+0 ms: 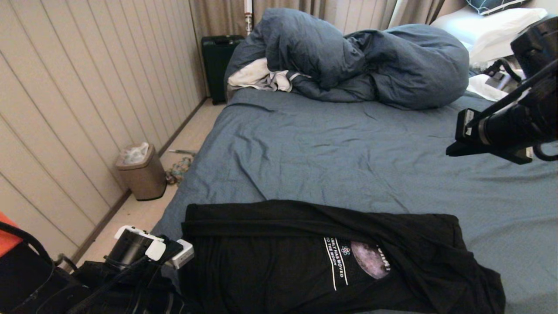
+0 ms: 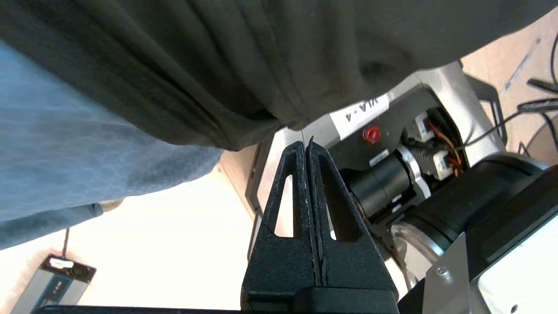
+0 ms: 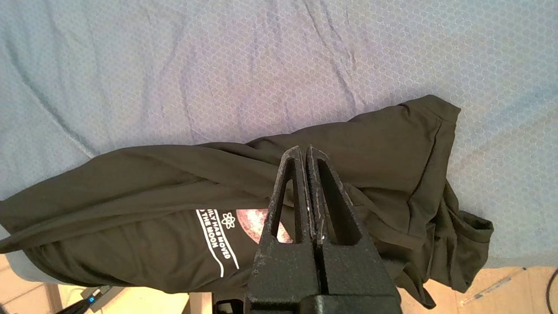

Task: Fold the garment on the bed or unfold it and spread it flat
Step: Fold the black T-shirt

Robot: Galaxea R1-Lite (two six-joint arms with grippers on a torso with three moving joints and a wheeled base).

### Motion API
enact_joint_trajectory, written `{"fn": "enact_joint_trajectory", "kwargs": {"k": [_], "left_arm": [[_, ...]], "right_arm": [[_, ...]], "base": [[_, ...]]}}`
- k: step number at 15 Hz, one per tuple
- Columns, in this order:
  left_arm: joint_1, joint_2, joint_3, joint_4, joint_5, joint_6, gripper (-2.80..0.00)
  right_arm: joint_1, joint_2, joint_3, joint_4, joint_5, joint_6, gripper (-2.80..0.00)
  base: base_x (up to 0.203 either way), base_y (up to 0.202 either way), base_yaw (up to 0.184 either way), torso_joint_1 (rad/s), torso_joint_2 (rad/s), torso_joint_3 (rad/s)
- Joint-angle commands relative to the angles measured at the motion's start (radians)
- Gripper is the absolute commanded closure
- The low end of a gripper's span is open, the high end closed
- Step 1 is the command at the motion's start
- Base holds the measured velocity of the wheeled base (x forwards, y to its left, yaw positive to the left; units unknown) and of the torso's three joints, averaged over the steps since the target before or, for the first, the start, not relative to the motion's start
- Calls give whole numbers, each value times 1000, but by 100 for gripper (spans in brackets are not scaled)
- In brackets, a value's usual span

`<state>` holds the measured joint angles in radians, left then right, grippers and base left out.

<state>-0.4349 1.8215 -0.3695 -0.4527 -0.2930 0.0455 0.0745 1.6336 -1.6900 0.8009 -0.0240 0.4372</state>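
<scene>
Head view: crumpled soft black garment point(image 1: 279, 244)

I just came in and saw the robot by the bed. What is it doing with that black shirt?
The robot is working on a black T-shirt lying crumpled at the near edge of the bed. Its left gripper is shut, low at the shirt's left edge by the side of the bed, with no cloth between its fingers. The right gripper hangs shut in the air above the shirt, holding nothing. The shirt is bunched, neither folded nor flat.
</scene>
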Motion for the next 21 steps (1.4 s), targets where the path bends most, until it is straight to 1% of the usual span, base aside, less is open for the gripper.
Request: {"fn": "enact_joint_trajectory", "kwargs": {"k": [1,4,6,8,10,13,15,16,18,19,21], "left_arm": [[-1,-50,-13,13,-2,0,0],[0,-123,-117,95,-2,0,0],[1,-150,-231,209,-5,-3,0],[6,-165,-358,331,-11,-35,0],[15,-166,-456,402,-12,-68,0],[40,-134,-574,478,-13,-76,0],[53,-114,-652,569,-15,-88,0],[54,-118,-650,594,-15,-89,0],[58,-130,-617,599,-15,-92,0],[81,-130,-596,599,-16,-94,0],[116,-140,-497,590,-17,-95,0]], "right_arm": [[1,5,1,4,1,-1,0],[-2,6,7,-20,10,-9,0],[-4,2,19,-37,20,-30,0],[-5,0,21,-37,46,-32,0],[-7,0,21,-38,64,-35,0],[-5,-1,23,-64,88,-35,0],[1,-3,27,-66,106,-35,0],[4,-4,39,-68,115,-35,0],[6,-19,63,-74,125,-42,0],[7,-24,82,-85,126,-52,0],[1,-28,129,-138,126,-57,0]], "base": [[0,0,0,0,0,0],[0,0,0,0,0,0],[0,0,0,0,0,0],[0,0,0,0,0,0],[0,0,0,0,0,0],[0,0,0,0,0,0],[0,0,0,0,0,0],[0,0,0,0,0,0],[0,0,0,0,0,0],[0,0,0,0,0,0],[0,0,0,0,0,0]]}}
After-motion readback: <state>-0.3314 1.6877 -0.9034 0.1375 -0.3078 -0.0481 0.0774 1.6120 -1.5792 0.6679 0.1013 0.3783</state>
